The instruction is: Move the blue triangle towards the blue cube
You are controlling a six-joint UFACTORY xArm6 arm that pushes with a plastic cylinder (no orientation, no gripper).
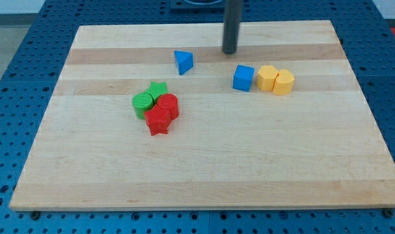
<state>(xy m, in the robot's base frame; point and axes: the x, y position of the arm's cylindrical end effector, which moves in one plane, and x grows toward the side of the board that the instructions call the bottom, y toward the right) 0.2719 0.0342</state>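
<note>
The blue triangle (183, 62) lies on the wooden board in the upper middle of the view. The blue cube (243, 78) sits to its right and slightly lower, apart from it. My tip (230, 52) is the lower end of the dark rod coming down from the view's top. It stands between the two blue blocks, above the line joining them, right of the triangle and just up-left of the cube. It touches neither block.
Two yellow blocks (276, 80) sit touching each other just right of the blue cube. A tight cluster left of centre holds two green blocks (149, 98), a red cylinder (168, 104) and a red star-like block (158, 120). The wooden board (204, 169) lies on a blue perforated table.
</note>
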